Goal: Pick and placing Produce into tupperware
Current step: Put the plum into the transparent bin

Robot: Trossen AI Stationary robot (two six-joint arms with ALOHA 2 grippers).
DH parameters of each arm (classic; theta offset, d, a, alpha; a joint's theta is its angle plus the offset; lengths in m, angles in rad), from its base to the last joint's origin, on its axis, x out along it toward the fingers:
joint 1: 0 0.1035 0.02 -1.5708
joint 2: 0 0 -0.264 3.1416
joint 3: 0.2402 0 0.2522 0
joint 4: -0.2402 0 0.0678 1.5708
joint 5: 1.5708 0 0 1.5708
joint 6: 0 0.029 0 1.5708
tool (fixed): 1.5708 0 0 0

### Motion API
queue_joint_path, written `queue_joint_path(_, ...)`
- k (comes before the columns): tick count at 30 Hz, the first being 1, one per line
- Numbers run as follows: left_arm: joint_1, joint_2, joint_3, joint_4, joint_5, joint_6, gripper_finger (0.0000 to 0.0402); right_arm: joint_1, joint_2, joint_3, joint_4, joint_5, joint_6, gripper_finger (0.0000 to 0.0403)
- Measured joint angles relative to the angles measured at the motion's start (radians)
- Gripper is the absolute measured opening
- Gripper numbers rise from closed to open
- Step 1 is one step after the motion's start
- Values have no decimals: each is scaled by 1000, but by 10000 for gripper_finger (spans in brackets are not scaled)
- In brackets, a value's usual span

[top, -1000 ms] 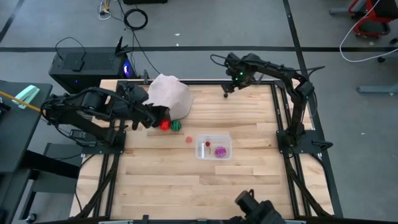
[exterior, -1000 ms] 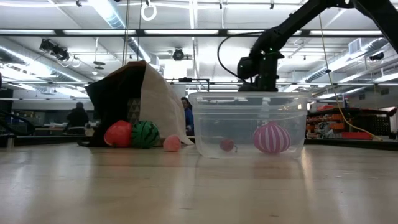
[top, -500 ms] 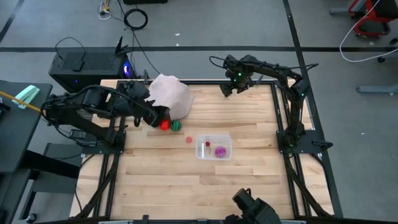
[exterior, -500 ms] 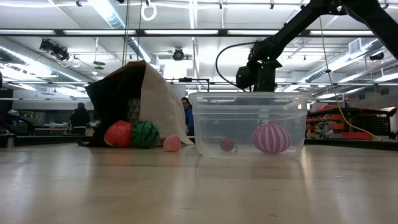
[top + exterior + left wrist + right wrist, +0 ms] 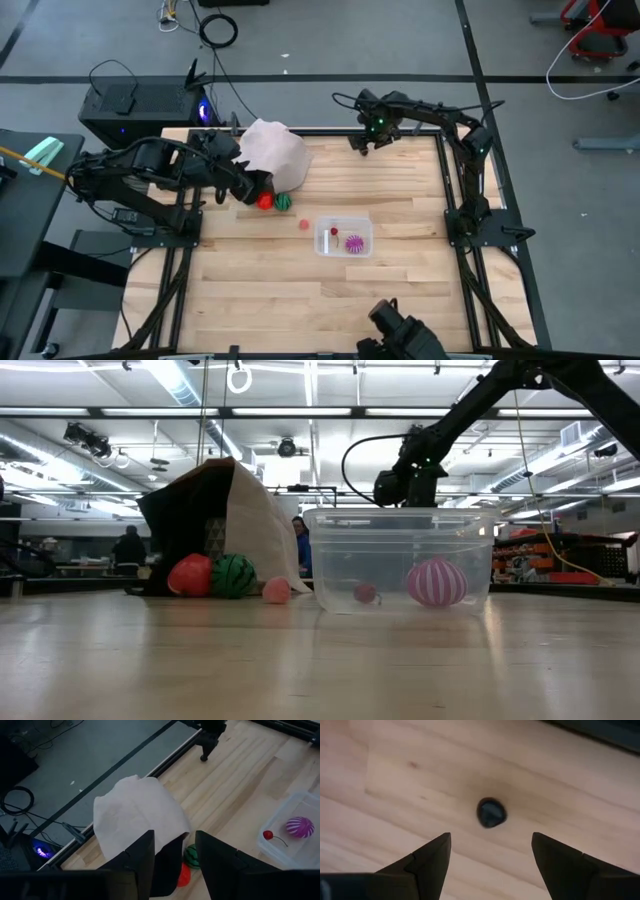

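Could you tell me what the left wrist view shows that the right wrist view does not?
Only the left wrist view shows the pale bag, the green piece and red piece beside it, and the tupperware holding a striped magenta piece and a small dark red one. Only the right wrist view shows a dark round piece on the wood. Both show the wooden table and open fingers.
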Motion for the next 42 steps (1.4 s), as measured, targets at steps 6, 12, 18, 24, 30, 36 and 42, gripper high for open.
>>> queue_joint_path(6,8,0,0,0,0,8,155,-9,0,0,19,-13,34,283)
queue_joint_path(12,10,0,0,1,0,8,156,-8,4,0,23,-13,64,283)
queue_joint_path(18,9,0,0,4,0,7,156,11,65,33,23,-24,74,283)
queue_joint_path(24,9,0,0,6,3,-4,151,11,116,89,7,-19,73,282)
queue_joint_path(30,9,0,0,6,3,-2,156,15,132,96,-16,-17,70,268)
queue_joint_path(36,9,0,0,6,3,8,151,18,132,94,-56,-6,51,252)
queue_joint_path(42,9,0,0,6,4,8,154,18,132,94,-60,3,50,235)
